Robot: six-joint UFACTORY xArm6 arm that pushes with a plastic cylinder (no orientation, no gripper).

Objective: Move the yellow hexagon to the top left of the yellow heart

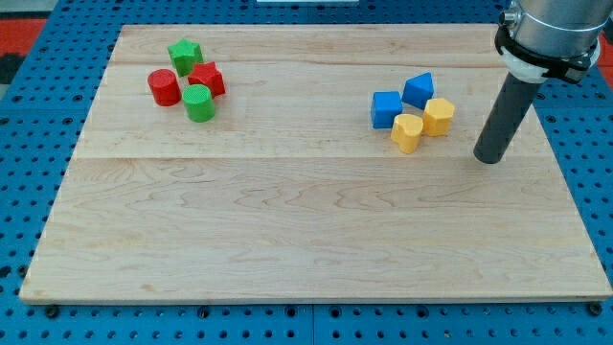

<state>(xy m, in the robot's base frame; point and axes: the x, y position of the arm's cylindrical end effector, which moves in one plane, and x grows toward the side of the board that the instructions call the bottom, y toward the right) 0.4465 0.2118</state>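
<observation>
My tip [488,159] rests on the wooden board [287,240] near the view's right edge, to the right of the yellow hexagon [439,116] and clear of it, touching no block; it is a bare rod with nothing to open or close, so it grasps nothing. The yellow hexagon sits in a tight cluster at the view's upper right; the yellow heart [407,132] lies just to its lower left, the two touching or nearly so (the gap is too fine to tell); a blue cube [386,108] sits just left of the heart's top; a blue triangular block [419,90] stands above the hexagon. Well apart, at the view's upper left, a second cluster holds a green star [184,54], a red cylinder [164,87], a red block [206,79] of unclear shape, and a green cylinder [199,103]; the board lies on a blue pegboard surface [29,172].
</observation>
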